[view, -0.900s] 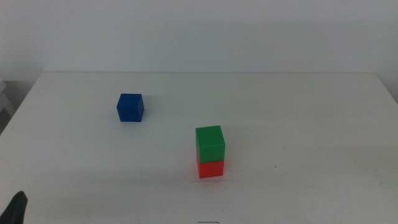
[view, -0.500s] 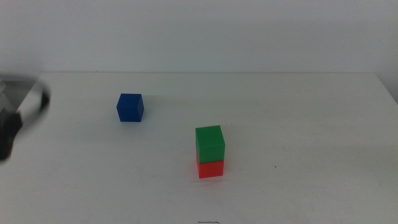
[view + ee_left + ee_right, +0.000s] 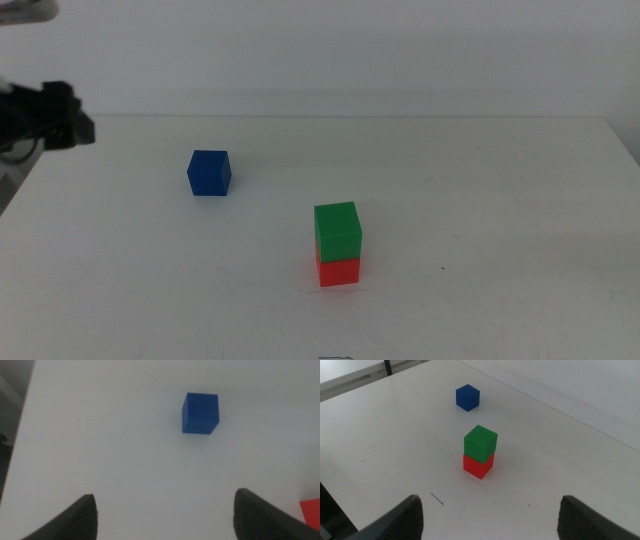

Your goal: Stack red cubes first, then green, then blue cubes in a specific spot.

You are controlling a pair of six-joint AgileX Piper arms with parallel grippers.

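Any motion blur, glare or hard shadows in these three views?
Middle view: the left arm at the picture's left edge is smeared by motion; blue cube, green cube and red cube are sharp, shadows faint. Left wrist view: slightly soft, open jaws blurred. Right wrist view: crisp, even light, no glare.

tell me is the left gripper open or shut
Open: in its wrist view the left gripper shows two jaws set wide apart, holding nothing, with the blue cube ahead.
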